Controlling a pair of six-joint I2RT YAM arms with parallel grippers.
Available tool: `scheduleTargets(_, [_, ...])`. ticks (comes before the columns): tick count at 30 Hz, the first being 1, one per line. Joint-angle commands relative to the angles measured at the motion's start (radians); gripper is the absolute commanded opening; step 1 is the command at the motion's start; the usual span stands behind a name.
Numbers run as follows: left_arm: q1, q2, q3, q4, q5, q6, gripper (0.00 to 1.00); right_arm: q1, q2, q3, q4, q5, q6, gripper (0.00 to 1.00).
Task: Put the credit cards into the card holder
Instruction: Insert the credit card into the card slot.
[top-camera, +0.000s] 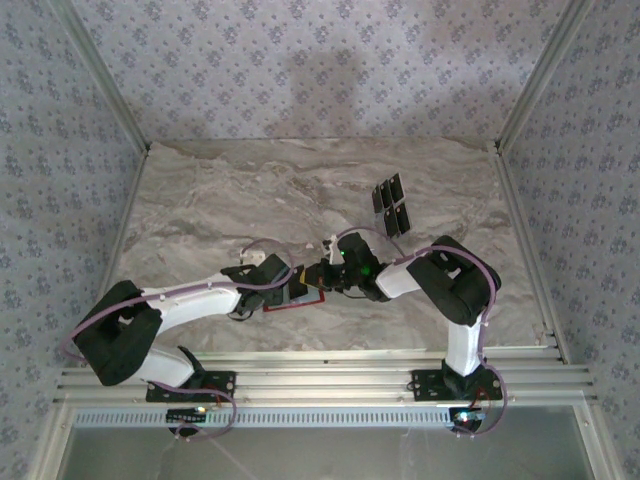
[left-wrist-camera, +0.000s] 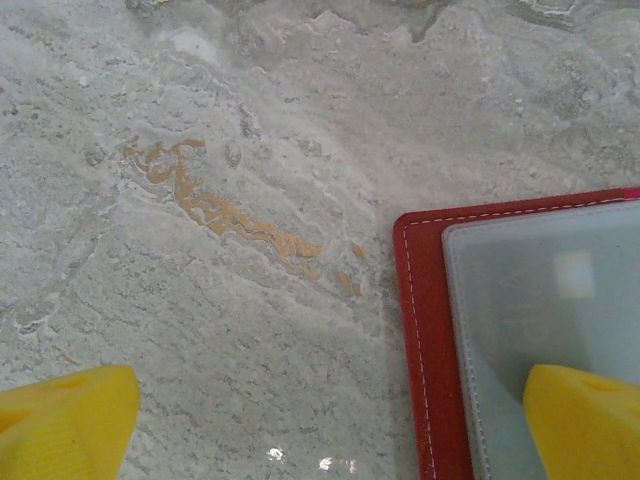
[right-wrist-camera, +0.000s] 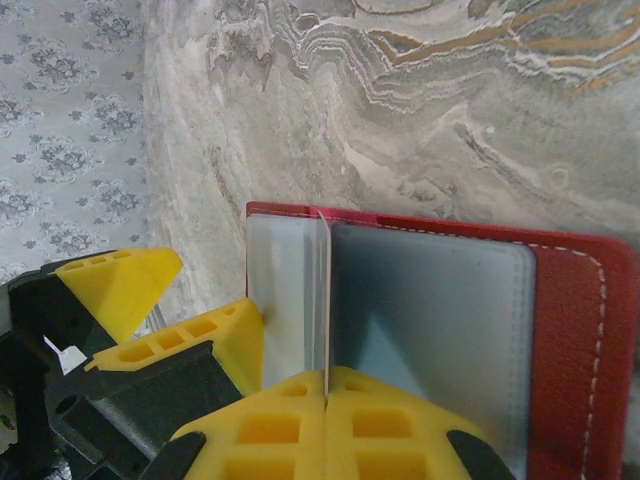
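The red card holder (right-wrist-camera: 575, 330) lies open on the marble table, its greyish clear pockets facing up. My right gripper (right-wrist-camera: 326, 378) is shut on one thin black credit card (right-wrist-camera: 324, 290), holding it up on edge. My left gripper (left-wrist-camera: 330, 430) is open wide, one yellow finger (left-wrist-camera: 585, 420) resting on the holder's pocket (left-wrist-camera: 540, 300) and the other over bare table. In the top view both grippers (top-camera: 290, 285) (top-camera: 322, 275) meet over the holder (top-camera: 300, 300). Several black credit cards (top-camera: 392, 205) lie together farther back on the table, apart from both grippers.
The left gripper's yellow fingers (right-wrist-camera: 225, 340) crowd the holder's left edge in the right wrist view. Patterned walls and metal rails (top-camera: 520, 100) box in the marble table (top-camera: 200, 200). Open tabletop lies to the left and behind the arms.
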Motion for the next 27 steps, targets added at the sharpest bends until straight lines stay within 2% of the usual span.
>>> scheduleTargets(1, [-0.004,0.005,-0.031,-0.085,-0.006,0.011,0.99,0.004,0.029,-0.018,0.000,-0.005,0.011,0.00])
scheduleTargets(27, [-0.003,0.005,-0.033,-0.084,-0.007,0.013,0.99,0.019,0.050,-0.037,0.028,-0.022,0.038,0.00])
